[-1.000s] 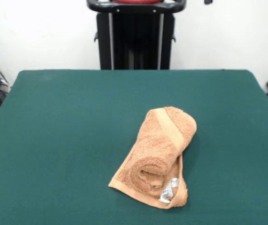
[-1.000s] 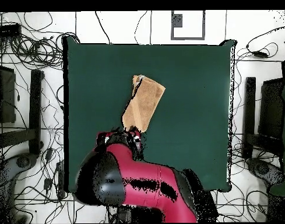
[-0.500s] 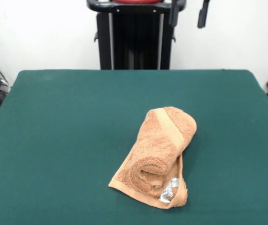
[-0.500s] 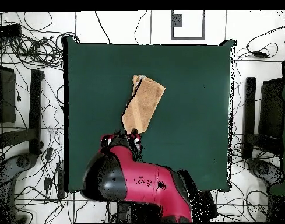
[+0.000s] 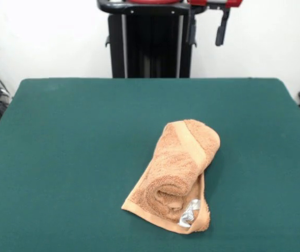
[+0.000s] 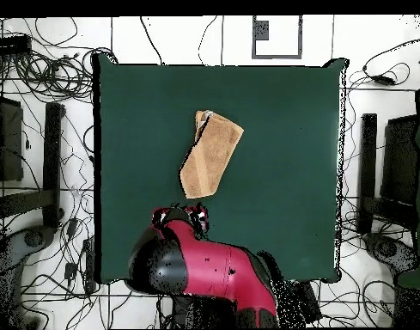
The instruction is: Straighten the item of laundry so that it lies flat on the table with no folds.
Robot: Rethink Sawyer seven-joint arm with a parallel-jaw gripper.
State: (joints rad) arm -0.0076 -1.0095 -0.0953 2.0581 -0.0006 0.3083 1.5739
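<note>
Tangled cables (image 6: 41,77) lie on the white floor (image 6: 187,39) beside dark stands (image 6: 51,159).

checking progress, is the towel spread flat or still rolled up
Rolled up. The towel lies as a bundle on the table, its open spiral end and label facing the front camera.

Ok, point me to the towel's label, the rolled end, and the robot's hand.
Small white-silver label (image 5: 189,213): front view, on its crumpled middle.
Rolled orange-tan terry towel (image 5: 166,193): front view, on the spiral end.
Hand (image 5: 206,32): front view, between its two fingers.
</note>
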